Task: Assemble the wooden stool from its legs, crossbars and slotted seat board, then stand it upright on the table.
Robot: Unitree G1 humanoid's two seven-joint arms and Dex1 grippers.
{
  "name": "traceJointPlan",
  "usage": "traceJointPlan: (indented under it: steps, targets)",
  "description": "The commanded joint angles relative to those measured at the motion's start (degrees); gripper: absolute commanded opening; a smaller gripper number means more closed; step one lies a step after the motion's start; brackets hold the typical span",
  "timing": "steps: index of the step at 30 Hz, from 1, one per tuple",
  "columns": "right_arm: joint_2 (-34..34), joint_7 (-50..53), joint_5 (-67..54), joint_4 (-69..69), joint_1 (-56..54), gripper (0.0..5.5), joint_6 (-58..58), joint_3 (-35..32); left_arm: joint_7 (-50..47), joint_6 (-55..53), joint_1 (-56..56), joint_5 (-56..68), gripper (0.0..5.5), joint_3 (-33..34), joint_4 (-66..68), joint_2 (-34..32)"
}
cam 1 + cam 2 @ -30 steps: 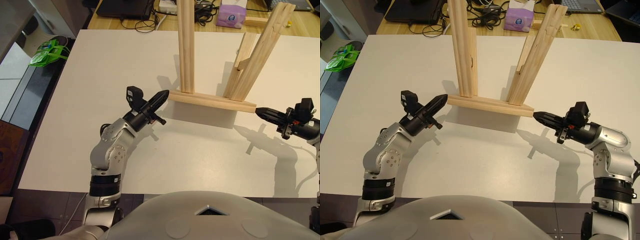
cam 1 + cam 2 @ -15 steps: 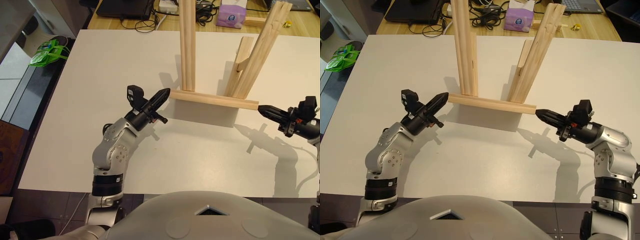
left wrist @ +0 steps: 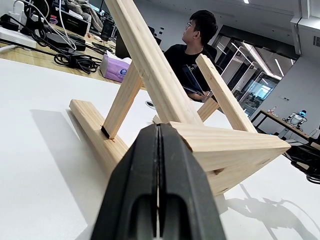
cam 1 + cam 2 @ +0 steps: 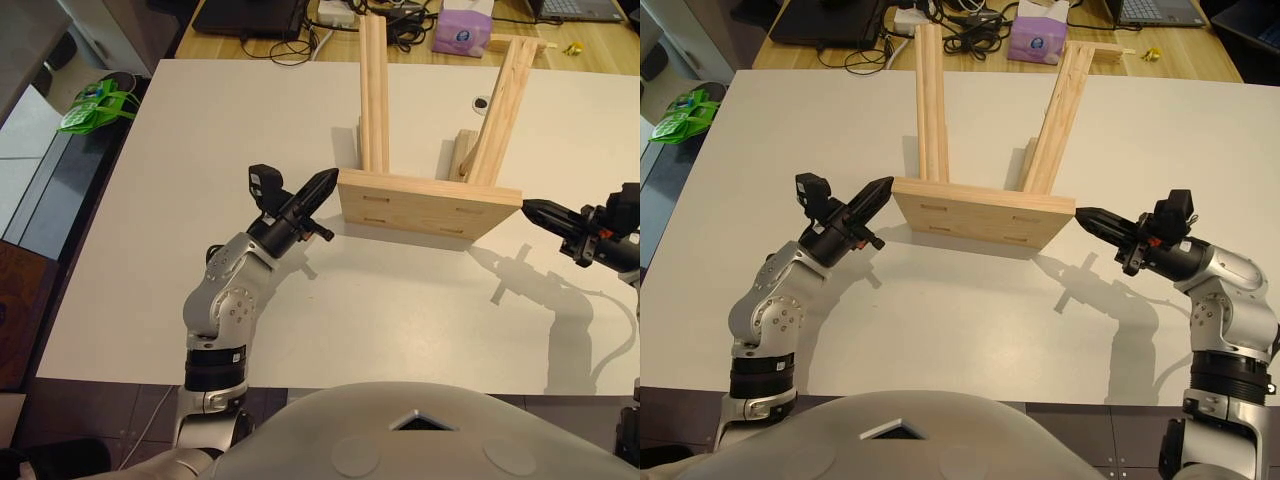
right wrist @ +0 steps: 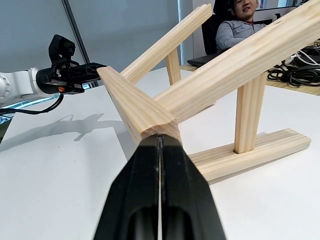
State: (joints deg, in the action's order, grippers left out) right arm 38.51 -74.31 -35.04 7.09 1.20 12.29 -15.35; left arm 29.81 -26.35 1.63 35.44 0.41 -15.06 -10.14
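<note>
The assembled wooden stool is tipped over with its legs pointing away from me. The slotted seat board faces towards me, off the table at its near edge. A wooden bar at the stool's far side lies on the white table. My left gripper is shut, its tip against the board's left end. My right gripper is shut too, its tip at the board's right end. The wrist views show each shut tip against a corner of the board.
Beyond the table's far edge stands a wooden desk with a tissue box, cables and a laptop. A green object lies off the table's left side. Bare white tabletop stretches between the stool and me.
The stool has tipped further away from me: its legs already leaned back, now they lean further back and the seat's face shows. Both gripper tips stayed at the board's ends.
</note>
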Motion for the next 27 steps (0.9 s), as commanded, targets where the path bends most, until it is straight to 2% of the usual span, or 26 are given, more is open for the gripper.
traceJointPlan:
  steps: [1, 7, 9, 15, 20, 27]
  targets:
    - [-0.3, -1.0, 2.2, 0.7, 0.4, 0.00, -1.5, 2.3, 1.2, 1.0, 0.8, -3.1, 0.03, -3.2, 3.2, -0.1]
    - [1.2, 0.6, 6.2, 11.1, 0.6, 0.00, -6.9, 0.0, -0.9, 8.9, 1.6, -3.7, 0.03, 6.2, 16.0, 0.8]
    - [1.5, 0.8, 8.4, 15.3, 0.5, 0.00, -9.8, 0.3, -0.2, 10.4, 1.9, -4.4, 0.03, 7.1, 19.0, 0.8]
    - [0.1, 2.4, 20.8, 28.8, -1.4, 0.00, -23.3, 7.7, 0.8, 13.1, 1.4, -9.7, 0.03, 3.7, 28.4, 2.2]
    - [-1.0, 4.6, 22.2, 31.5, -3.9, 0.00, -25.2, 9.2, 0.0, 15.6, -1.7, -15.0, 0.03, 1.7, 36.3, 1.8]
    - [-1.4, 7.4, 25.3, 30.0, -7.5, 0.00, -25.6, 12.9, 5.5, 17.1, -1.8, -23.8, 0.03, -8.2, 34.5, -2.1]
